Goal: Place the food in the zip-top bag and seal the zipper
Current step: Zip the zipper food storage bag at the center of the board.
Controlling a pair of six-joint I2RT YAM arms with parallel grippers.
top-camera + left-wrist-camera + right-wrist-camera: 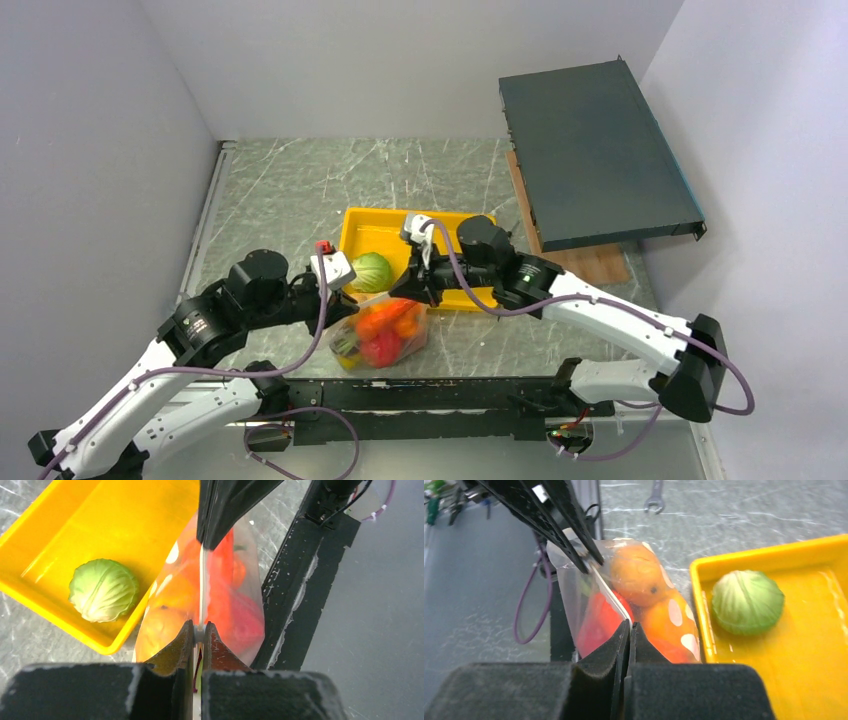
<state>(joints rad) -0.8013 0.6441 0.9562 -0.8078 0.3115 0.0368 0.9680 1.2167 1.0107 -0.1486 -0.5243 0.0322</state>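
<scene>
Grey marbled bench carries a yellow tray with the green cabbage lying in it. Just in front of the tray sits the zip-top bag, with red and orange food inside. Along the bag's top edge, the left tool is pinched almost closed on one end of the zipper, and the right tool is clamped fully together on the other end, with the strip running straight between them.
</scene>
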